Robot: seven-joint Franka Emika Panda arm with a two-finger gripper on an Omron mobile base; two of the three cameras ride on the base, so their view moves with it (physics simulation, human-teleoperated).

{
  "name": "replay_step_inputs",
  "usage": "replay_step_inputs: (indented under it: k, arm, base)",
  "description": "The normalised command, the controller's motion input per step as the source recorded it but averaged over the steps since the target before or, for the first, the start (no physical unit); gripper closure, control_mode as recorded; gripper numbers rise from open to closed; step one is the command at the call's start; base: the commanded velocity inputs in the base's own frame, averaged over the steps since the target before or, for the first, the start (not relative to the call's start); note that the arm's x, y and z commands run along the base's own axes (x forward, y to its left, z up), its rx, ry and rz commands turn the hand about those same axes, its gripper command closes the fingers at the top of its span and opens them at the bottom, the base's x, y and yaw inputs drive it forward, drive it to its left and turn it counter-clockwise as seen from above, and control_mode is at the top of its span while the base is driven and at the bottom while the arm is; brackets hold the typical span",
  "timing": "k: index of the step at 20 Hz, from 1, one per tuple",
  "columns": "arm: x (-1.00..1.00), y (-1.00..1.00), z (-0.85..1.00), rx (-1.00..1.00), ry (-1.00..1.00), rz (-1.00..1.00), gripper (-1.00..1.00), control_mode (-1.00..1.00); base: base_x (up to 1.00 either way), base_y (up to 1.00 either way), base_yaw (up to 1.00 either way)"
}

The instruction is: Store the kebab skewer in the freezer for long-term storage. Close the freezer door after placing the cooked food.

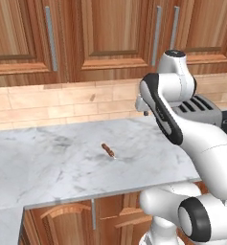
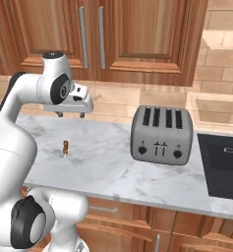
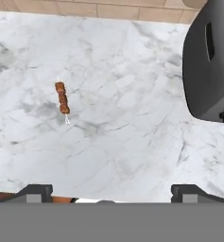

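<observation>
The kebab skewer [image 1: 107, 150] [image 2: 65, 147] [image 3: 62, 99], a short pale stick with brown meat chunks, lies flat on the white marble counter [image 1: 48, 162]. My gripper [image 2: 70, 115] [image 3: 112, 191] hangs open well above the counter, pointing down, with nothing between its fingers. In the hand view the skewer lies up and to the left of the fingertips, apart from them. The freezer and the freezer door are out of view.
A grey four-slot toaster [image 2: 162, 134] [image 1: 196, 107] [image 3: 210, 61] stands on the counter to the right of the skewer. A black sink [image 2: 223, 165] sits further right. Wooden wall cabinets [image 2: 137, 34] hang over the tiled backsplash, with the counter's front edge below.
</observation>
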Motion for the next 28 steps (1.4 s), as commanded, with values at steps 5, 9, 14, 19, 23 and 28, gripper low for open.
replay_step_inputs:
  k: [5,9,14,19,23,28]
  arm:
    - [0.00,0.06,-0.02,0.00,0.00,0.00,-1.00,-1.00]
    - [0.00,0.00,0.00,0.00,0.00,0.00,-1.00,-1.00]
    - [0.13,0.10,-0.28,0.00,0.00,0.00,-1.00,-1.00]
    - [0.32,0.19,-0.68,0.00,0.21,0.00,-1.00,-1.00]
    - [0.08,0.18,-0.53,0.00,0.17,0.01,-1.00,-1.00]
    - [0.02,0.15,-0.31,0.00,0.16,0.02,-1.00,-1.00]
  base:
    - [0.00,0.22,0.01]
    - [0.00,0.00,0.00]
    - [0.00,0.00,0.00]
    - [0.00,0.00,0.00]
    - [0.00,0.00,0.00]
    - [0.00,0.00,0.00]
